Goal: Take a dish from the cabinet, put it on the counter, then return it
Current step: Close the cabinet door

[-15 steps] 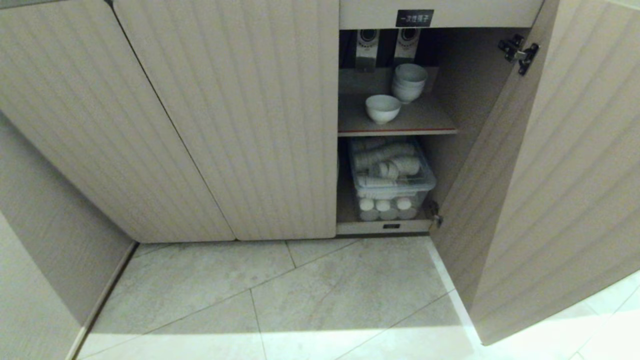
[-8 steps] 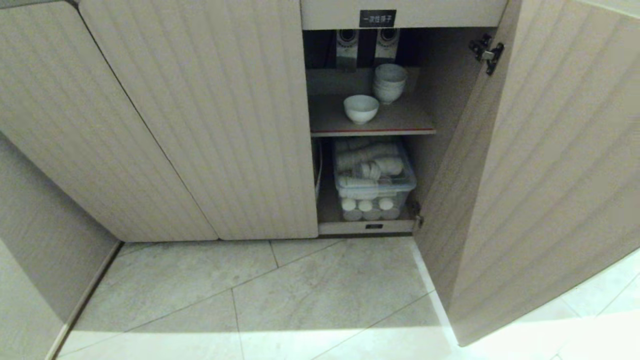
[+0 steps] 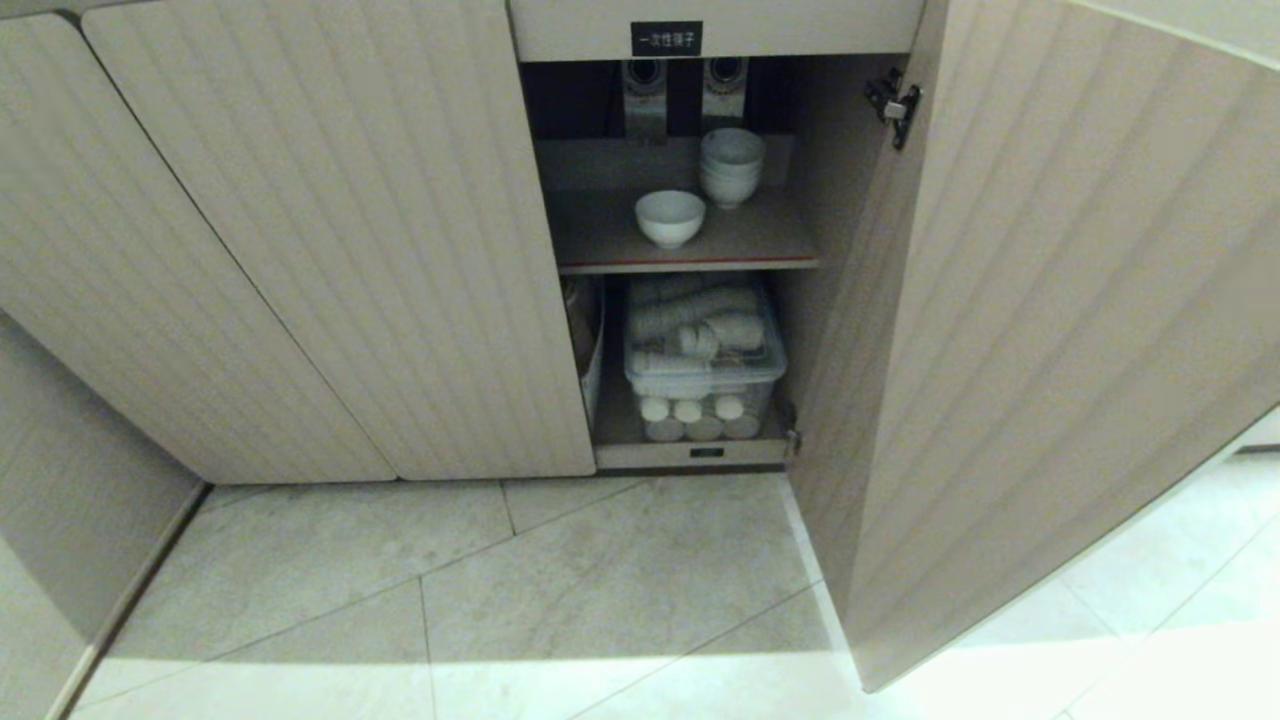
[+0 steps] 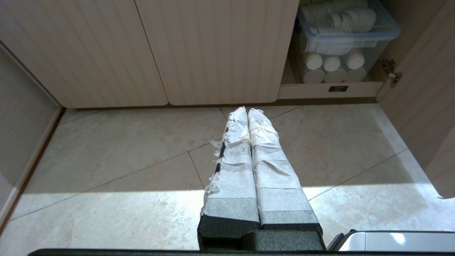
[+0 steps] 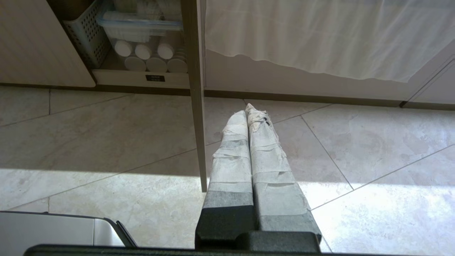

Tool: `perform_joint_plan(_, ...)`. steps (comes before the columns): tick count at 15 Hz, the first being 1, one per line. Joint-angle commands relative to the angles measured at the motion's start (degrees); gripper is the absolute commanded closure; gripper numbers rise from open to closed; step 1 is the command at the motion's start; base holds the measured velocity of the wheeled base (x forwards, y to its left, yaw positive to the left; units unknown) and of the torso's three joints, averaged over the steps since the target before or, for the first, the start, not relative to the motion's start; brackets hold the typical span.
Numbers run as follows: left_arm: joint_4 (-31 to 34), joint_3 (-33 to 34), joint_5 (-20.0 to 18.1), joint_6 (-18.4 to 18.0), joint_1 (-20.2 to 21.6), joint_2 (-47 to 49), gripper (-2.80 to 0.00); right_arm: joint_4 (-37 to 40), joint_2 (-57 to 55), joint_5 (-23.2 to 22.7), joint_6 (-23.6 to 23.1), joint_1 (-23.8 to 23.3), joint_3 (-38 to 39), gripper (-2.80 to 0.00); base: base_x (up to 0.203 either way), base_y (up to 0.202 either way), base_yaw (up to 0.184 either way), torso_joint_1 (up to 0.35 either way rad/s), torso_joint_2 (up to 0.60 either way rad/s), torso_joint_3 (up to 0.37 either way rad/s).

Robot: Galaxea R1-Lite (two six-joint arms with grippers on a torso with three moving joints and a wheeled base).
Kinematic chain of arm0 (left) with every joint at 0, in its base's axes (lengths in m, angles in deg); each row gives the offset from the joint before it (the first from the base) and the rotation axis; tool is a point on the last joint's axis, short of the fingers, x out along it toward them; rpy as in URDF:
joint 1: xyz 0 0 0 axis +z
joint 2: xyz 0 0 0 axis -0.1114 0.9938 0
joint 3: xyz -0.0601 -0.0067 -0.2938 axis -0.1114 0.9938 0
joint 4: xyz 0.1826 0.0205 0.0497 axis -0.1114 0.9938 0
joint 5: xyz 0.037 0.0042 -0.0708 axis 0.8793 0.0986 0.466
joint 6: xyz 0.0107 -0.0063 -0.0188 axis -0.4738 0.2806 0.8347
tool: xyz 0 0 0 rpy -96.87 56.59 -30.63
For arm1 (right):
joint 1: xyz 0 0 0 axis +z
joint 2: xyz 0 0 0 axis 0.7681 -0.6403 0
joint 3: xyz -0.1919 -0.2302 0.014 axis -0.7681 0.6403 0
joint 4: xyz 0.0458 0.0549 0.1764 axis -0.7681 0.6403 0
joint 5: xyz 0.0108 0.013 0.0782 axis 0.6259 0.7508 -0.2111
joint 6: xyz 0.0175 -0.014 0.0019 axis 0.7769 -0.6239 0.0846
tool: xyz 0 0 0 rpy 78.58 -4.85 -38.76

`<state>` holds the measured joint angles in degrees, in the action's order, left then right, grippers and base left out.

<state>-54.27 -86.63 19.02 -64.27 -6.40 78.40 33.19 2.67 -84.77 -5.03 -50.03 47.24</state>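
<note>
We see the cabinet (image 3: 330,250) with its right door (image 3: 1050,330) swung open. The dish (image 3: 670,217) sits alone on the upper shelf (image 3: 760,245), a bowl stack (image 3: 732,166) at its 1 o'clock. Left gripper (image 4: 247,111) and right gripper (image 5: 249,108) both hang low over floor tiles (image 3: 600,590), fingers pressed together, holding nothing.
</note>
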Motion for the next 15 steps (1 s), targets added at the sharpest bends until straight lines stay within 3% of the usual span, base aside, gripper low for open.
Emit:
perform_joint_plan(1,0.0,0.02,-0.01,0.0,0.0,-0.02,0.0,-0.04,0.0,0.0,0.0,0.1,0.0,0.0,0.0,0.0,0.0,0.0,0.0,0.0)
perform_joint_plan(15,0.09,0.02,-0.01,-0.05,0.0,-0.02,0.0,-0.04,0.0,0.0,-0.09,0.02,0.0,0.0,0.0,0.0,0.0,0.0,0.0,0.0)
